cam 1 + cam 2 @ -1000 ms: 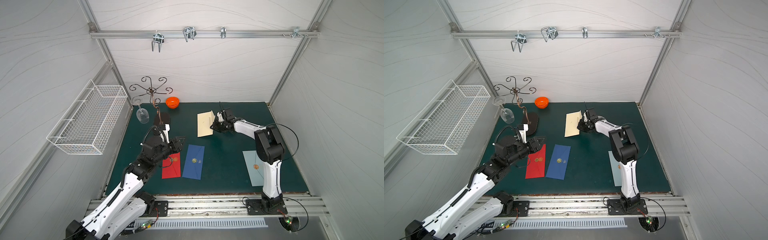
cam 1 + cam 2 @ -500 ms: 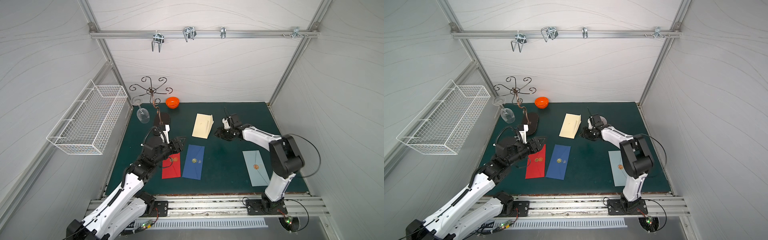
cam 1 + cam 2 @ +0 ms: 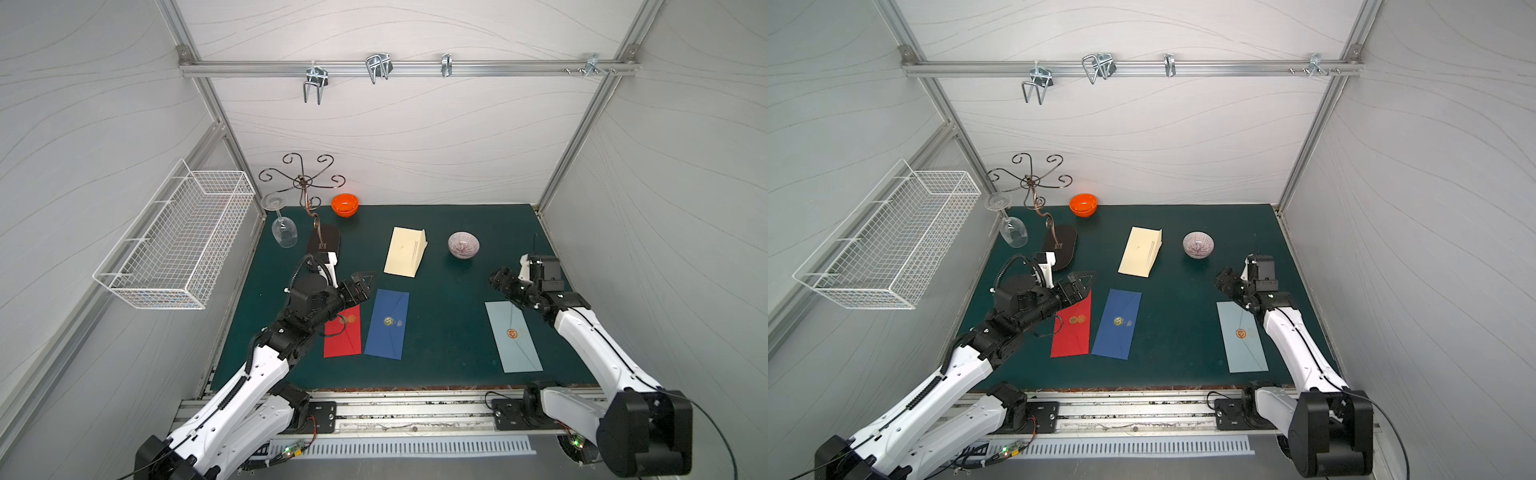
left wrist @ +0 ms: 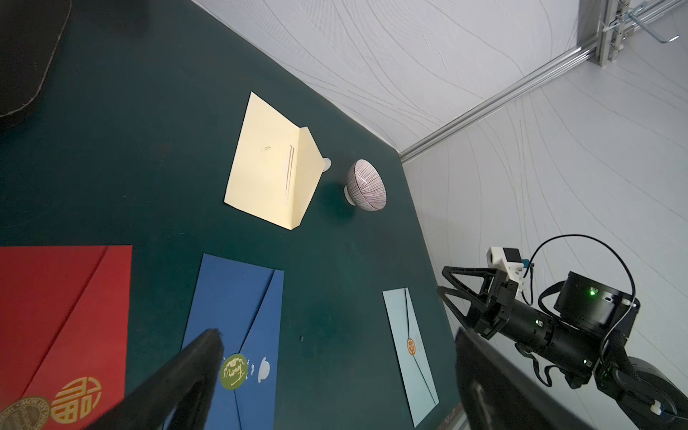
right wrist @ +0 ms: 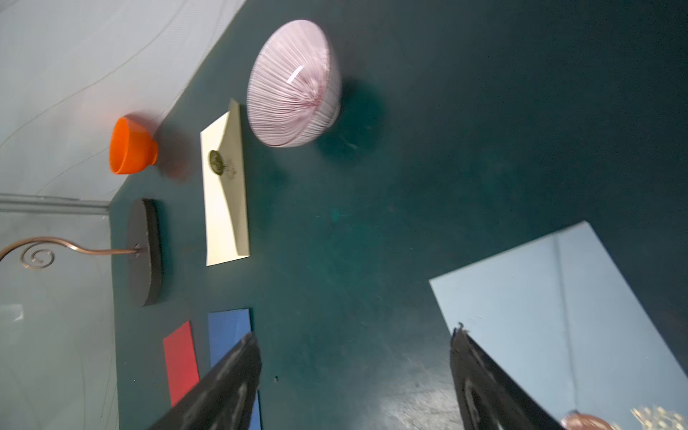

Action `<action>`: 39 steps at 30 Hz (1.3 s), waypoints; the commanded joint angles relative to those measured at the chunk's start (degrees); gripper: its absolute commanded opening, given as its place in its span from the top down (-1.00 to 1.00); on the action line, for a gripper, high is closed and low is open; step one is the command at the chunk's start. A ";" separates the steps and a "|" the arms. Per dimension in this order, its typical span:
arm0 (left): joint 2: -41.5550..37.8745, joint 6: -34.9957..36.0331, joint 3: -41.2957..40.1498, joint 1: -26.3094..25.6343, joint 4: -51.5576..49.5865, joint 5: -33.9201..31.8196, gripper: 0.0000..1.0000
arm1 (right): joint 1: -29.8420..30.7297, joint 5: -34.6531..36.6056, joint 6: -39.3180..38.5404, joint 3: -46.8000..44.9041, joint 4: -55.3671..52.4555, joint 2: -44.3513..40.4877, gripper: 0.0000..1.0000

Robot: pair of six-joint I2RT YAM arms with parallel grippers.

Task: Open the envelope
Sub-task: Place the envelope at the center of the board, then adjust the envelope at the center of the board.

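Observation:
A cream envelope (image 3: pixel 402 252) lies at the back middle of the green mat (image 3: pixel 440 349), its flap standing up along the right edge; it also shows in the left wrist view (image 4: pixel 266 169). Red (image 3: pixel 344 338), dark blue (image 3: pixel 387 325) and light blue (image 3: pixel 514 338) envelopes lie flat and sealed nearer the front. My left gripper (image 3: pixel 362 286) hovers open over the red envelope's far corner, holding nothing. My right gripper (image 3: pixel 498 279) is open and empty above the light blue envelope's far end, well away from the cream envelope (image 5: pixel 225 193).
A striped bowl (image 3: pixel 463 244) sits just right of the cream envelope. An orange bowl (image 3: pixel 345 205), a dark stand base (image 3: pixel 323 242) with a hanging wine glass (image 3: pixel 284 233) and a wire basket (image 3: pixel 178 237) on the left wall fill the back left.
My right gripper let go of the cream envelope's flap, opened and pulled back to the right front, uncovering the striped bowl. The flap now stands up. My left gripper opened wider in place.

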 commanded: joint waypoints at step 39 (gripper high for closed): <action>14.00 -1.53 5.38 -3.31 10.79 13.79 -0.99 | -5.81 -2.55 11.23 -10.68 -11.14 5.53 -0.72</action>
